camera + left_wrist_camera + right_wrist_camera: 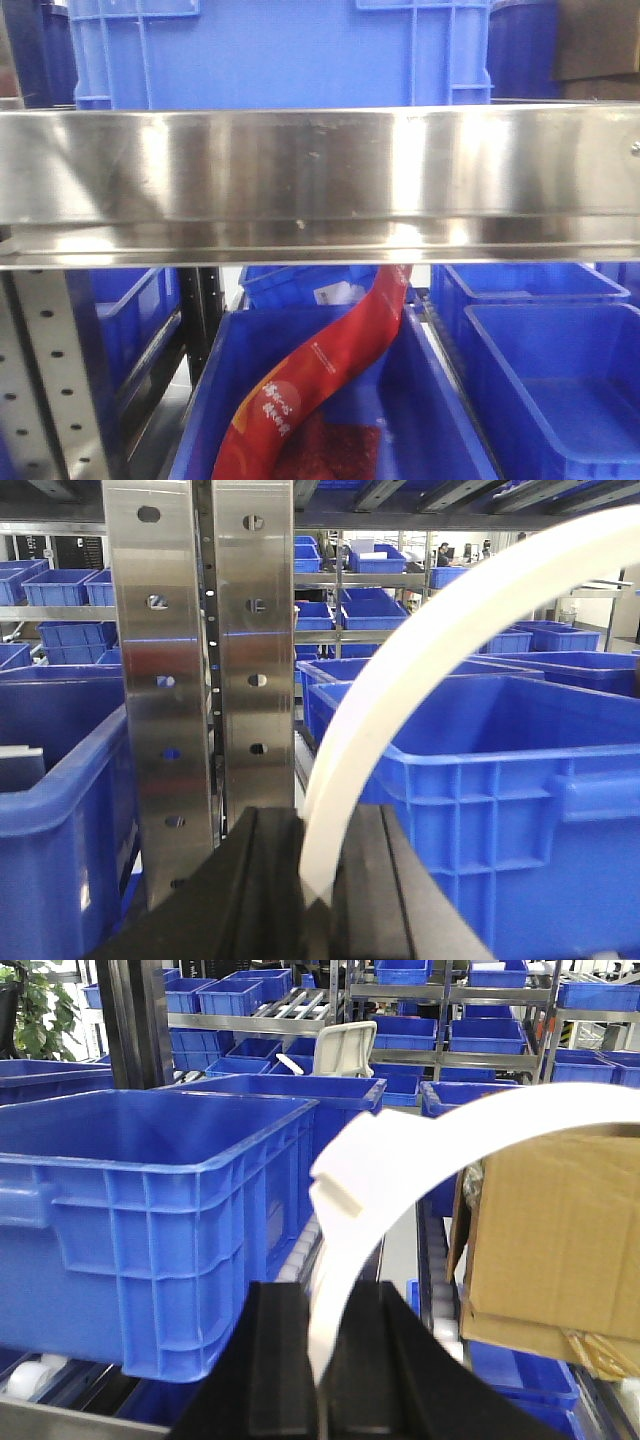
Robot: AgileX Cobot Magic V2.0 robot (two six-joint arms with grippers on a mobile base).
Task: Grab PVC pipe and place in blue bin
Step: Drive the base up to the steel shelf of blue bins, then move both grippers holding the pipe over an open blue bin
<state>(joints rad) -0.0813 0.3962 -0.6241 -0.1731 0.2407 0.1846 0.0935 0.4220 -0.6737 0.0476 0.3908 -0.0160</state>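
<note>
A warehouse stockroom: rows of blue moulded plastic bins (480, 800) fill tiered shelves of shiny steel racking with perforated uprights (160, 680), grey roller tracks (300, 1002) run between shelves, and a brown cardboard carton (550, 1230) sits among them

A blue bin (150, 1230) and a cardboard box (560, 1240) sit side by side on the roller shelf (25, 1380).

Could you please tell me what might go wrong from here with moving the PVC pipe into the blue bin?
1. The left gripper holds no PVC pipe; once gripped, the pipe could pivot or slip.
2. The left gripper's white arc may strike the steel upright beside it.
3. The right gripper's arc might snag on the cardboard box.
</note>
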